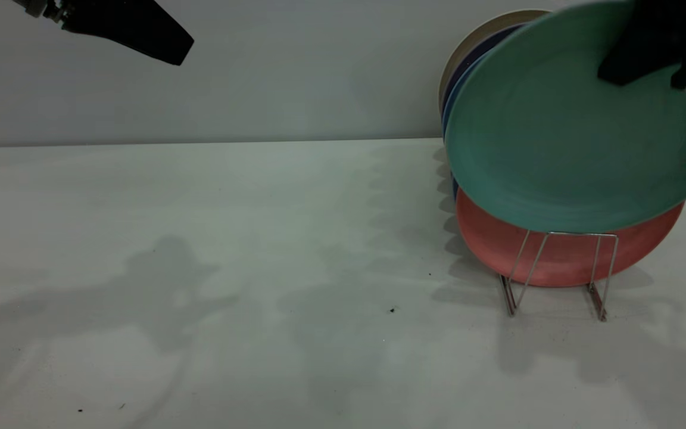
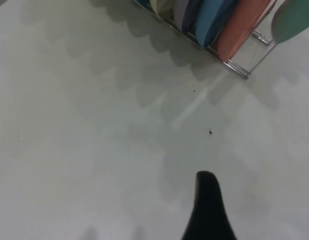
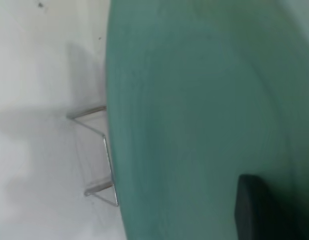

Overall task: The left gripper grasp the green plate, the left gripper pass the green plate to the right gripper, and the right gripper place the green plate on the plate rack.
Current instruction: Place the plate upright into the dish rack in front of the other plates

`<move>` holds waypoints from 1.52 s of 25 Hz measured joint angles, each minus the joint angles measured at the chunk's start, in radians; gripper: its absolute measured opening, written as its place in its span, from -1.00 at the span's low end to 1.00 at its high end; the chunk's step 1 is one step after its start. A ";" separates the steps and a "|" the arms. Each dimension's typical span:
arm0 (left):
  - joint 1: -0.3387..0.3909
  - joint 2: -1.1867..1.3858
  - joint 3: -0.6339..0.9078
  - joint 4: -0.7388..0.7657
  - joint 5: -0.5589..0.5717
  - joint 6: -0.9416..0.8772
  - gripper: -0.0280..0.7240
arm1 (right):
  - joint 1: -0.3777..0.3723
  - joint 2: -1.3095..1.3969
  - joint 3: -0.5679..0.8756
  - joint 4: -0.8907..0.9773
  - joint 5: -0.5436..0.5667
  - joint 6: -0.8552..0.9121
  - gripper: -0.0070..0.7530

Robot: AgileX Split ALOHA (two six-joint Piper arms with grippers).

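You see the green plate [image 1: 563, 137] held up in the air by the right gripper [image 1: 652, 56], whose fingers are clamped on the upper edge of the plate. The plate is tilted, with its face toward the exterior camera, and it hangs in front of the plate rack [image 1: 557, 274] and a little above it. Its lower edge covers the top of the salmon-pink plate [image 1: 557, 256], which stands upright in the front part of the rack; you cannot tell whether the two plates touch.

Behind the salmon-pink plate, more plates stand in the rack: a blue plate [image 1: 451, 110], a darker one, and a cream plate [image 1: 468, 47] at the back. In the left wrist view you see the same row from the side, with the blue plate [image 2: 212, 22] just beside the salmon-pink plate [image 2: 242, 27], and the front wire loop of the rack [image 2: 247, 62] is free. In the right wrist view the green plate [image 3: 204, 110] fills most of the picture, one black finger [image 3: 254, 210] lies against it, and the wire of the rack [image 3: 102, 155] shows next to the plate's edge.

The left gripper [image 1: 134, 30] is high up and far from the rack, well above the white surface [image 1: 230, 268]. It holds nothing, but you cannot tell if its fingers are apart or together.
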State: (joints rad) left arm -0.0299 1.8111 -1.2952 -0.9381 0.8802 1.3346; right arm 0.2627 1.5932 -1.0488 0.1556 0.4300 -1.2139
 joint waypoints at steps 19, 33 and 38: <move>0.000 0.000 0.000 0.000 0.000 -0.020 0.57 | -0.001 0.080 0.000 0.064 -0.019 -0.019 -0.62; 0.000 0.000 0.000 0.000 0.000 -0.020 0.57 | -0.001 0.080 0.000 0.079 -0.012 0.037 0.11; 0.000 0.000 0.000 0.000 0.000 -0.020 0.57 | -0.001 0.080 0.000 0.079 -0.012 0.041 0.22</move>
State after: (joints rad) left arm -0.0299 1.8111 -1.2952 -0.9381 0.8802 1.3147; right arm 0.2616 1.6736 -1.0488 0.2347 0.4178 -1.1734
